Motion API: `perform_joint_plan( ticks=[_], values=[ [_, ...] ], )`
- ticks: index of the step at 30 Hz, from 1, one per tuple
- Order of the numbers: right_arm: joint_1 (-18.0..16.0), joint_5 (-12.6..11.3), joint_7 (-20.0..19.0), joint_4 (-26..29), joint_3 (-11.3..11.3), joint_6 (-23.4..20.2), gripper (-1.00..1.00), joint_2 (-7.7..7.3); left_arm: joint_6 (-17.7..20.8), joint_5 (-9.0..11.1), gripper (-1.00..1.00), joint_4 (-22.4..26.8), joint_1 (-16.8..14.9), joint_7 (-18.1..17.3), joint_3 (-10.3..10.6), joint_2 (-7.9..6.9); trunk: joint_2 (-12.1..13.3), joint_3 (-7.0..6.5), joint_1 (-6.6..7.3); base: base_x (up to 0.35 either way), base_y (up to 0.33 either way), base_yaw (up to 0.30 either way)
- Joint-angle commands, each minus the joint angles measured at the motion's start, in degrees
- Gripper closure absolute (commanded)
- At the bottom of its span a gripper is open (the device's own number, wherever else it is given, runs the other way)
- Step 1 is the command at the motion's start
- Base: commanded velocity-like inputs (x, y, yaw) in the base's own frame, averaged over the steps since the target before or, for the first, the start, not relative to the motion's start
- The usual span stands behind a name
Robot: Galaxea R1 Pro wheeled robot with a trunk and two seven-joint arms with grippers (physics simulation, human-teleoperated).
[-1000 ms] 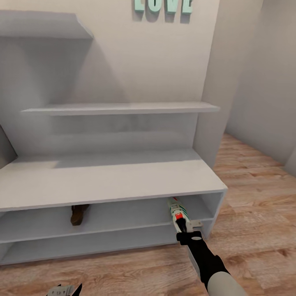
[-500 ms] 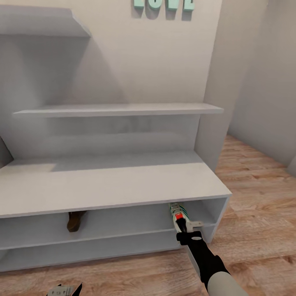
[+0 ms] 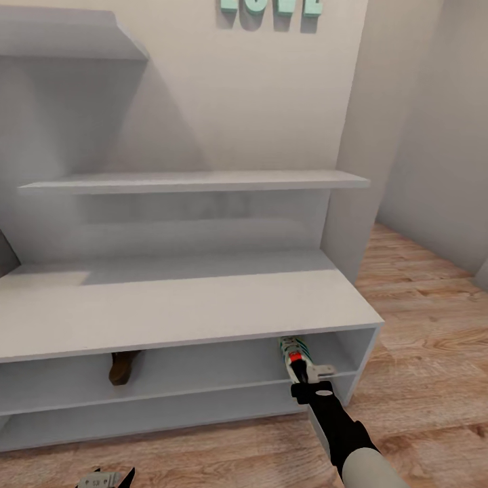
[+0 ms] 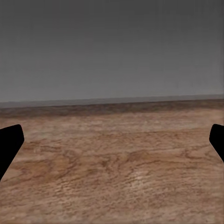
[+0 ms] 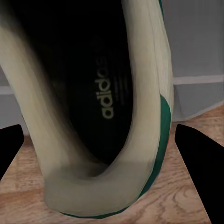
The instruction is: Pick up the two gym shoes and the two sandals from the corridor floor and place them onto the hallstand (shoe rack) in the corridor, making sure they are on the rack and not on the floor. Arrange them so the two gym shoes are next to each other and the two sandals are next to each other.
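Placing step: right pincer [image 3: 306, 381] pinching gym shoe [image 3: 293, 354] at hallstand [image 3: 190, 305] upper open shelf, right end; sandal [image 3: 122, 367] toward left. Next: push deeper, release. Left pincer [image 4: 112, 140] spread

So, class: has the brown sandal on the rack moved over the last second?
No. The sandal sits at the same spot under the bench top's front edge; the small shift of the whole picture comes from the camera.
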State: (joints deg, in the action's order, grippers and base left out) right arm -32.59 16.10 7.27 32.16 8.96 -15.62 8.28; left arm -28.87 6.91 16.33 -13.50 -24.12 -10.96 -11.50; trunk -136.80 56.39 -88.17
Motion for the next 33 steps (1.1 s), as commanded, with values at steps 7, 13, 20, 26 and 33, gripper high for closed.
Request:
perform_joint_plan(
  ticks=[7,13,20,26,33],
  values=[
    [-0.02,0.42,-0.06,0.09,0.27,-0.29,1.0,0.07,0.12,0.61,-1.0,-0.07,-0.04,-0.57,-0.06,-0.01,-0.02,0.05,0.01,0.146,0.0,0.0],
    [-0.02,0.42,-0.06,0.09,0.27,-0.29,1.0,0.07,0.12,0.61,-1.0,-0.06,-0.04,-0.57,-0.1,-0.01,-0.02,0.05,0.01,0.144,0.0,0.0],
    [-0.02,0.42,-0.06,0.11,0.27,-0.29,1.0,0.07,0.12,0.64,-1.0,-0.01,-0.04,-0.57,-0.11,-0.01,-0.02,0.05,0.01,0.025,0.0,0.0],
    [-0.02,0.41,-0.06,0.1,0.27,-0.29,1.0,0.07,0.13,0.65,-1.0,0.02,-0.04,-0.57,-0.11,-0.02,-0.02,0.05,0.01,0.054,0.004,0.0],
    [-0.02,0.4,-0.06,0.11,0.27,-0.29,1.0,0.07,0.11,0.65,-1.0,0.02,-0.04,-0.57,-0.11,-0.05,-0.02,0.05,0.01,0.138,0.039,0.0]
  ],
)
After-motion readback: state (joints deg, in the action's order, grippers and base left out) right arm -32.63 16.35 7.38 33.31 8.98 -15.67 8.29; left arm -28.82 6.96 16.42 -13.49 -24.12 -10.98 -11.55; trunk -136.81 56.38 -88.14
